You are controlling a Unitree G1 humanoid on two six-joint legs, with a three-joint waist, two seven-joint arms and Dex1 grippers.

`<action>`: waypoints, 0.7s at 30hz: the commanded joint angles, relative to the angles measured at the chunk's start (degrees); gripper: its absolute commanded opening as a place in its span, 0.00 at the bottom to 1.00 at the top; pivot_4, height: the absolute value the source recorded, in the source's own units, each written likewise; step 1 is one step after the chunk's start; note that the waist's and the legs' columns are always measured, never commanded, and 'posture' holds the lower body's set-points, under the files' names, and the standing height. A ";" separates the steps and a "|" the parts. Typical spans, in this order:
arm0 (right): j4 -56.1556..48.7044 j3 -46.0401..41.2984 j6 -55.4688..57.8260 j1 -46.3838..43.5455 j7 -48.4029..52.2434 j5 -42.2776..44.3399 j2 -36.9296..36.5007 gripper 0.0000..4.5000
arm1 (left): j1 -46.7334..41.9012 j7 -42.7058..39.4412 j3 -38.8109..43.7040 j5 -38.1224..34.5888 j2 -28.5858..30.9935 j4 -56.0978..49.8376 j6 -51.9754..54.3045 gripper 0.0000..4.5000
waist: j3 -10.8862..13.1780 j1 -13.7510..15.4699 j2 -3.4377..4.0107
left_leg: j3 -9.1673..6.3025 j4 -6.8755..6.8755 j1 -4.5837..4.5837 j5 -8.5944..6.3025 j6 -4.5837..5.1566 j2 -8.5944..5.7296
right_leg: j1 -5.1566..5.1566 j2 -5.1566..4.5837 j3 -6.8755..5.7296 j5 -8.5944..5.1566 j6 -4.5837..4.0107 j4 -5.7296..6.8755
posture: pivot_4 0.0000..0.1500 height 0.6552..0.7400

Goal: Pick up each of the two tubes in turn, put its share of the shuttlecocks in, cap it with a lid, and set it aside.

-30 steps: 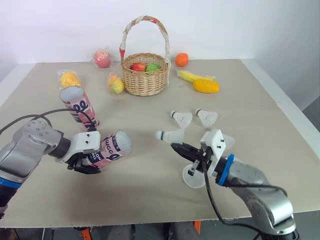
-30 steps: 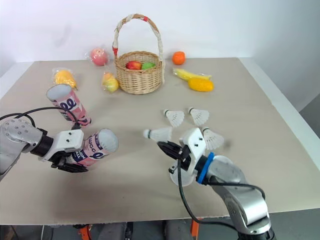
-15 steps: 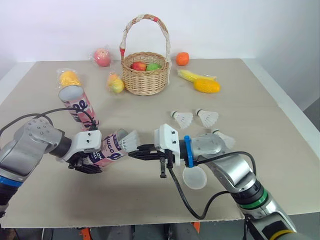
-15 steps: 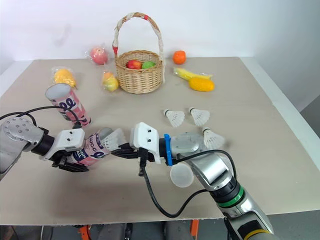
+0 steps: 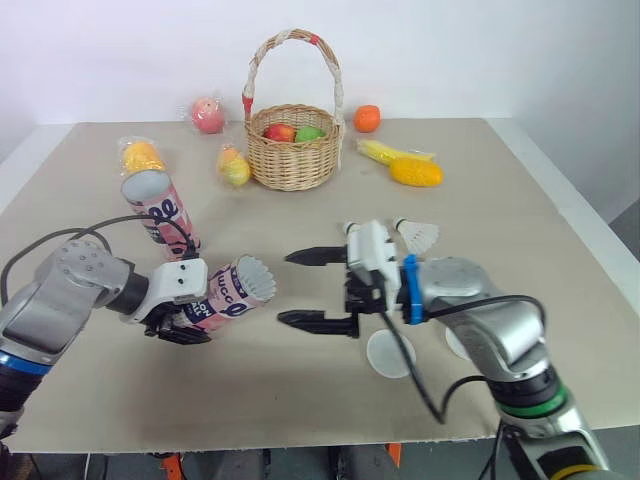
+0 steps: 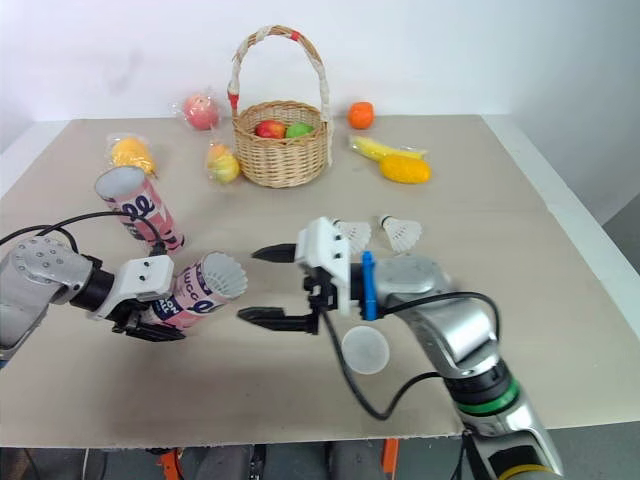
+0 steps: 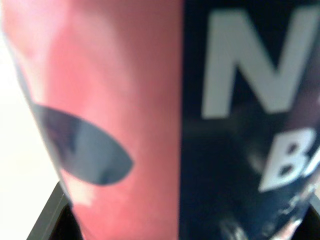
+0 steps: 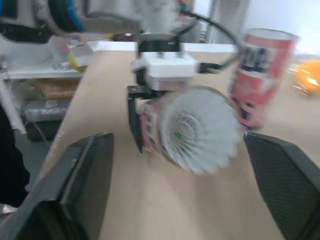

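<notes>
Right gripper (image 5: 287,288) withdrawn, fingers (image 5: 318,257) apart; shuttlecock (image 5: 258,277) apparently inside tube (image 5: 222,293) clamped by left gripper (image 5: 183,320).

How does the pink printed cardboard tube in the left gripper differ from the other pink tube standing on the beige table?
The pink printed tube gripped by the left gripper lies nearly sideways; the other pink tube stands on the beige table, ungripped. The gripped tube has a white feathered shuttlecock in its mouth; the standing tube's mouth shows no feathers. Both have the same pink print and no lid.
</notes>
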 commanded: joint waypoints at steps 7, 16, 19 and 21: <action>-1.99 -9.68 2.52 0.84 3.68 5.69 -9.97 0.99 | -0.68 6.59 3.90 -5.21 -8.60 -1.87 -2.58 0.64 | 0.11 -0.75 -0.17 | 0.06 0.08 -0.03 -0.02 0.02 -0.01 | -0.02 0.08 0.13 0.05 0.06 -0.03 | 1.00 1.00; 6.22 1.78 -2.55 -16.32 8.31 -2.97 -6.99 0.34 | -1.01 5.69 0.58 -3.67 -7.65 -1.48 -2.21 0.64 | 0.14 -0.77 -0.13 | 0.00 0.07 0.06 -0.01 0.02 0.30 | -0.08 0.50 0.10 0.20 -0.28 0.01 | 1.00 1.00; 10.28 8.48 -6.21 -20.77 11.31 -8.58 -5.12 0.07 | -1.40 5.08 -0.25 -3.29 -6.86 -1.23 -1.85 0.64 | 0.14 -0.76 -0.13 | 0.04 0.06 0.01 -0.01 0.03 0.31 | -0.13 0.50 0.13 0.18 -0.28 0.00 | 1.00 1.00; 13.45 12.53 -9.26 -22.91 12.50 -12.86 -3.35 0.02 | -1.70 4.66 -0.59 -3.18 -6.64 -1.08 -1.71 0.64 | 0.14 -0.71 -0.13 | 0.03 0.06 -0.01 -0.01 0.03 0.31 | -0.14 0.49 0.12 0.15 -0.29 0.00 | 1.00 1.00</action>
